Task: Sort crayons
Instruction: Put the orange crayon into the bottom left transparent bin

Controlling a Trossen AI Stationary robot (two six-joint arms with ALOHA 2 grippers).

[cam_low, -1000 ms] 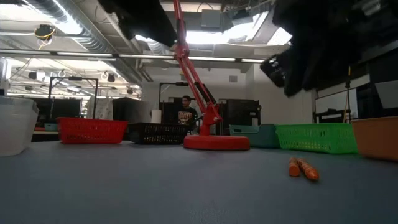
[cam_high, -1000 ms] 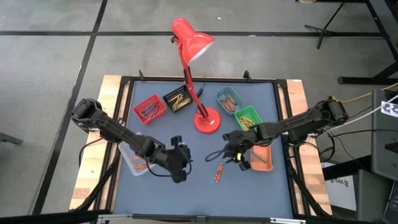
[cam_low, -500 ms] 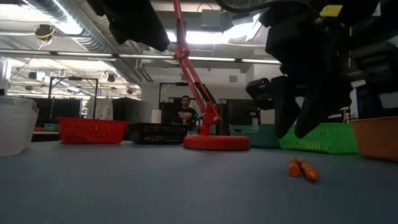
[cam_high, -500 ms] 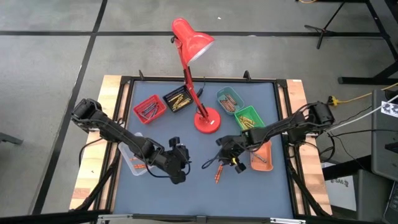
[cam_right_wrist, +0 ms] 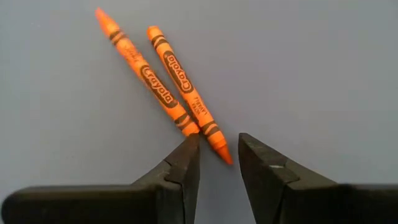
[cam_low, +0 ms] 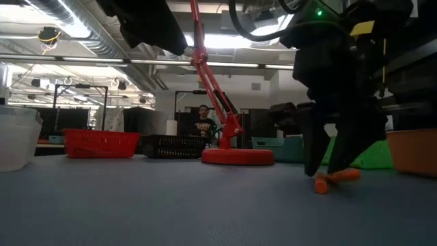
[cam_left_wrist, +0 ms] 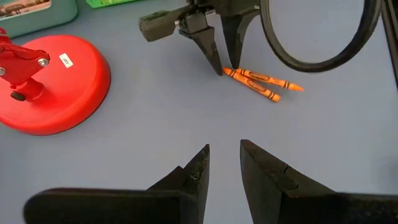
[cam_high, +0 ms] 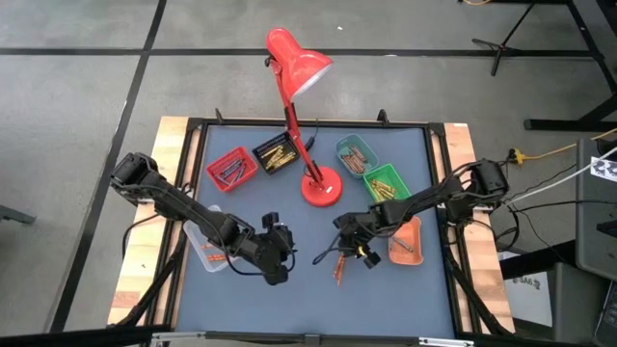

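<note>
Two orange crayons [cam_right_wrist: 163, 93] lie side by side on the blue-grey table top, a little toward the near edge from the table's middle [cam_high: 338, 271]. My right gripper [cam_right_wrist: 217, 149] is open, slanting down from above, with its fingertips low over their far ends. The pointed end [cam_right_wrist: 225, 157] of one crayon lies in the gap between the fingers. My left gripper [cam_left_wrist: 224, 149] hangs open above the table to the left of the crayons [cam_high: 280, 255], holding nothing. More crayons lie in the small trays. My right gripper reaches the crayons from above, slanting down. One fingertip [cam_right_wrist: 188, 149] stands at the blunt end [cam_right_wrist: 188, 129] of one crayon, and the other crayon's point lies between the fingers. Both crayons lie flat on the table. I cannot tell whether a finger touches either.
A red lamp stands on its round base [cam_high: 321, 186] at the table's middle. Small trays ring it: red [cam_high: 229, 170], black [cam_high: 275, 154], teal [cam_high: 357, 154], green [cam_high: 384, 183], orange [cam_high: 407, 241] and a clear one [cam_high: 207, 251]. A person shows far behind the table [cam_low: 203, 123].
My right gripper has come down and a little toward the table's left, onto the far ends of the two orange crayons, rolling as it sank. Its fingers stay open.
</note>
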